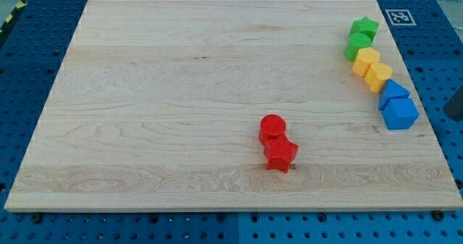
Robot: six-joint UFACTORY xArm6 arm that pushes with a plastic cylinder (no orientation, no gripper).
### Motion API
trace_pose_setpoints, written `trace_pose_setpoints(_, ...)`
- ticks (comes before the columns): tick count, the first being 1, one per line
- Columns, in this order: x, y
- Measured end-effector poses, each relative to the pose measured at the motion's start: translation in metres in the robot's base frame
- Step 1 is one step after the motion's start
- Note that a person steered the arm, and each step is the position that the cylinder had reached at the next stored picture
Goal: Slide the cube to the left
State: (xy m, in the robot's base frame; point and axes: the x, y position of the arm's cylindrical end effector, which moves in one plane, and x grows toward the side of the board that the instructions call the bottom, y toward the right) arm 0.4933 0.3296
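Observation:
A blue cube (400, 114) sits near the board's right edge. A second blue block (393, 92) with a pointed top touches it from above. A dark shape (455, 104) at the view's right edge, off the board, looks like part of my rod. Its lower end, my tip (450, 118), lies to the right of the blue cube and apart from it. The rest of the rod is cut off by the frame.
Above the blue blocks a chain runs up the right side: two yellow blocks (378, 76) (366, 58), a green block (356, 47) and a green star (365, 27). A red cylinder (273, 127) touches a red star (281, 154) at bottom centre. The wooden board (181, 92) lies on a blue pegboard.

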Motion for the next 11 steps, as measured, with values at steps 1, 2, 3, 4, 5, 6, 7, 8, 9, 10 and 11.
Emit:
trace_pose_setpoints(1,0.008,-0.026)
trace_pose_setpoints(2,0.007,-0.027)
trace_pose_setpoints(3,0.001,-0.029)
trace_pose_setpoints(4,-0.003,-0.033)
trace_pose_setpoints(5,-0.003,-0.038)
trace_pose_setpoints(6,-0.003,-0.044)
trace_pose_setpoints(7,-0.003,-0.051)
trace_pose_setpoints(8,-0.003,-0.052)
trace_pose_setpoints(9,-0.003,-0.052)
trace_pose_setpoints(10,-0.003,-0.059)
trace_pose_setpoints(11,-0.003,-0.09)
